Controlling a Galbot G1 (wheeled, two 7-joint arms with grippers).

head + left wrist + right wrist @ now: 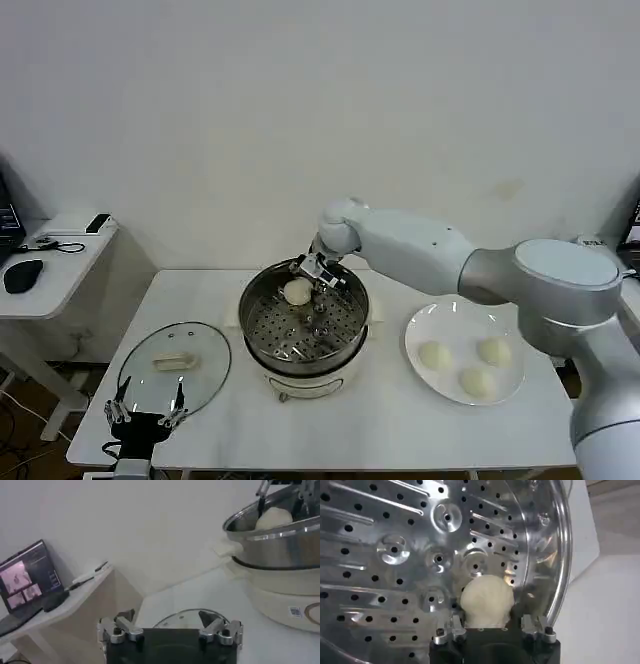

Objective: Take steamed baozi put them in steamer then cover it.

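White table (400, 420): right gripper (312, 275) inside steamer (305, 352), fingers open around baozi (297, 291); left gripper (146, 414) spread, idle.

Steamer (305, 330): polished stainless steel, mirror-bright wall and rim; perforated tray (395, 555) of the same glossy metal, pressed with ridges and round dimples; base (280, 597) smooth cream-white plastic with a slight sheen. Cover (175, 368): clear glass, glossy, bound by a thin metal rim, with a matt cream bar handle. Baozi (486, 601): matt cream-white dough, soft-looking, faintly creased surface; three more (470, 365) of like finish on the plate. Plate (425, 325): smooth glossy white, ceramic in look. Table (400, 420): flat matt white top. Right gripper (492, 630): matt black body, bright metal fittings. Left gripper (170, 632): same finish.
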